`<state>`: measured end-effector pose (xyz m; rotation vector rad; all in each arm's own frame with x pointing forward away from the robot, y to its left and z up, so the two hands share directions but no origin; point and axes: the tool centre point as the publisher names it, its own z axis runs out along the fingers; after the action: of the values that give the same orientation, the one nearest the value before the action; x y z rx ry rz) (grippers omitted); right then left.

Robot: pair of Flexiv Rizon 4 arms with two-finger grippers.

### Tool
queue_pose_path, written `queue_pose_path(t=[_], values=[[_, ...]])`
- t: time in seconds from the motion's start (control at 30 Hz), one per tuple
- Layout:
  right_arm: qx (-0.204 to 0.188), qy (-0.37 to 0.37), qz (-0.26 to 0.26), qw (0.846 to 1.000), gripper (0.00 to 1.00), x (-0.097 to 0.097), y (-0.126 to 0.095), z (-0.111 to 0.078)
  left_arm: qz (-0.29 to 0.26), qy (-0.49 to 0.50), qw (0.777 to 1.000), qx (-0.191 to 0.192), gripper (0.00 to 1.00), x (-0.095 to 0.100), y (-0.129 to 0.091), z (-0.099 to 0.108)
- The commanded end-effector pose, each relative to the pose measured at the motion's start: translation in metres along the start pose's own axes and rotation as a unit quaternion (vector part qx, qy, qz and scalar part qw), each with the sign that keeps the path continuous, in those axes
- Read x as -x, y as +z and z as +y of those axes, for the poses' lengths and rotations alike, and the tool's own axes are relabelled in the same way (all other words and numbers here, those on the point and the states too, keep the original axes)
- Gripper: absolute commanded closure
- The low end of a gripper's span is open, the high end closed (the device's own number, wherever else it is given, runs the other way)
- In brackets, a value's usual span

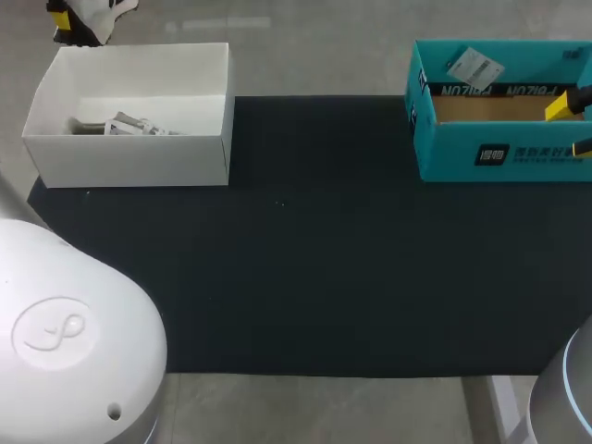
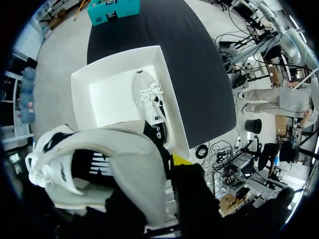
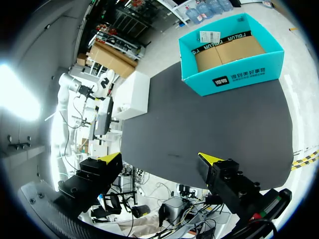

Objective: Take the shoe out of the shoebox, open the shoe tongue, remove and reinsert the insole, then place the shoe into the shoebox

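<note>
Two shoes, two boxes. Left gripper (image 2: 159,174) clamps one grey-and-white shoe (image 2: 99,164) above the white shoebox (image 1: 129,162), which sits at the black mat's (image 1: 314,277) far-left corner. The second shoe (image 2: 149,102) lies inside that shoebox. Teal box (image 1: 462,153) sits at the far-right corner. Right gripper (image 3: 160,158) is spread wide, empty.

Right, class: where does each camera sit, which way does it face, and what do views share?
Head view: above and behind the robot, facing down on the black mat; left arm and right arm show at the lower corners.
Left wrist view: on the left wrist, facing down past the left gripper, shut on a shoe, into the white shoebox.
Right wrist view: on the right wrist, facing over the open right gripper toward the teal box.
Shared: all three show both boxes.
</note>
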<state>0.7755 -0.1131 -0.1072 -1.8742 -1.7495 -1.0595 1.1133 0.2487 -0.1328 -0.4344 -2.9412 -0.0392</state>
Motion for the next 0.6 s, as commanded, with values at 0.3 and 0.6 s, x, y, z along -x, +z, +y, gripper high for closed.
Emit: queue_pose_path(t=[0.3, 0.6], values=[[0.001, 0.000, -0.002, 1.000, 0.00, 0.000, 0.001, -0.001, -0.066, 0.557, 0.816, 0.138, 1.00, -0.022, 0.012, 0.009], [0.001, 0.000, -0.002, 1.000, 0.00, 0.000, 0.001, -0.001, -0.070, 0.552, 0.818, 0.142, 1.00, -0.019, 0.010, 0.011]])
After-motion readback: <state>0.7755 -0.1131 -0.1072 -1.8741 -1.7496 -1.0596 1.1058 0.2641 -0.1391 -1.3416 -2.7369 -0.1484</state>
